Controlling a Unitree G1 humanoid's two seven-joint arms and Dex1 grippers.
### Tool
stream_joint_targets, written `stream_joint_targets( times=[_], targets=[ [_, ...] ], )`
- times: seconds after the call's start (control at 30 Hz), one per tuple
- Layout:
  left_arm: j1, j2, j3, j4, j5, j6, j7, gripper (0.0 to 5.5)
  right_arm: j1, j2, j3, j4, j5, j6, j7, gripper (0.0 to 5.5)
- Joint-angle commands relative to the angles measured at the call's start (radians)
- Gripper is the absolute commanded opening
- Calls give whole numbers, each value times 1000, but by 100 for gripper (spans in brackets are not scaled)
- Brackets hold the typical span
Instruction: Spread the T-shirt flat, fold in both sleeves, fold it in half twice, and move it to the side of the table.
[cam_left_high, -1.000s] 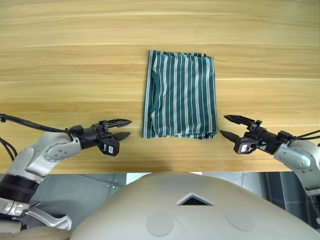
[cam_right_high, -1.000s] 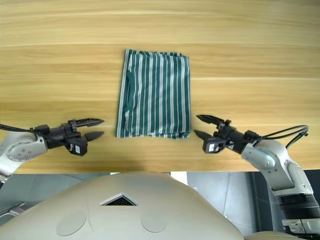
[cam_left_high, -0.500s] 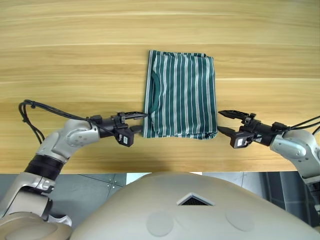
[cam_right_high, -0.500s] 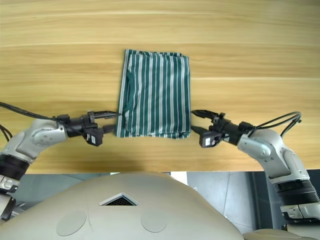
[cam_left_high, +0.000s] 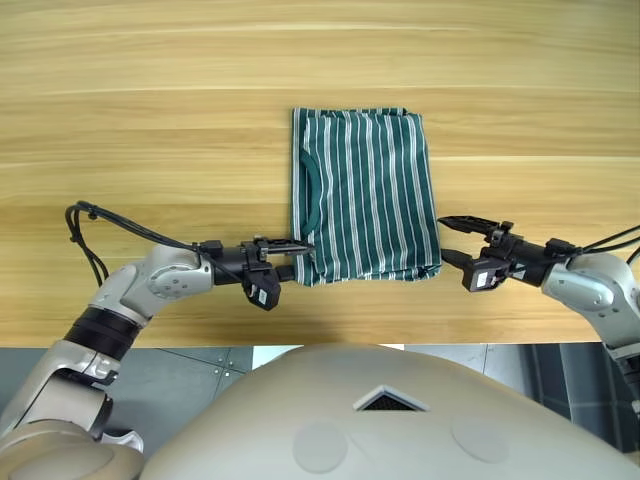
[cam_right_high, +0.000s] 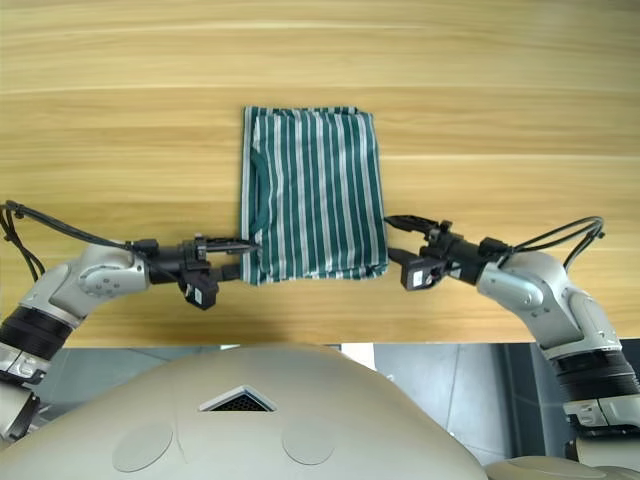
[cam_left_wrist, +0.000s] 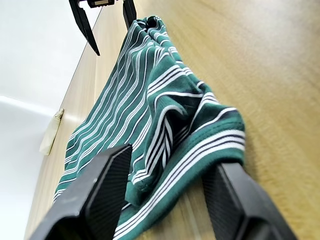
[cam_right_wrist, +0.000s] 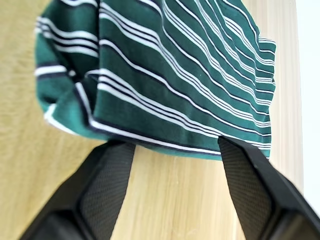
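Two open grippers at the near corners of the folded green striped T-shirt (cam_left_high: 364, 195), in the middle of the wooden table (cam_left_high: 150, 120), long side running near to far. At the near left corner, the left gripper (cam_left_high: 300, 257), fingers (cam_left_wrist: 95, 200) spread wide around the bunched corner, not yet pinching it. At the near right corner, the right gripper (cam_left_high: 443, 238), spread open as well, fingers (cam_right_wrist: 107, 192) just touching the hem, with hardly any cloth inside the gap.

Judged as the grasp before a fold in half, near edge onto far edge; sleeves seemingly folded in already. For a good grasp, push the right gripper a little more to the left, to bring all layers between the fingers, then close both sides together. Take every layer at the left corner too, thick and rumpled there; otherwise a risk of lifting only the top layer. Lift low, carry both corners toward the far edge at the same pace, keep the hem stretched between the two grippers, and lay corner on corner. Avoid dragging the whole T-shirt over the smooth wood. Release only after checking the alignment of the edges.
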Motion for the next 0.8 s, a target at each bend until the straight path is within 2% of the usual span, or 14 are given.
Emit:
stream_joint_targets(
  times=[0.03,0.33,0.67,0.8],
  targets=[
    [-8,-24,-52,95,104,27,-21,224,33,-28,31,17,-15,16,54,305],
    [-27,-21,-93,151,104,-15,-28,95,66,-69,35,-18,11,7,66,305],
    [-31,-20,-99,176,99,-26,-29,8,27,-67,86,-19,9,-14,102,305],
    [-27,-25,-101,183,94,-27,-24,4,-14,-42,104,6,7,-38,82,229]
  ],
)
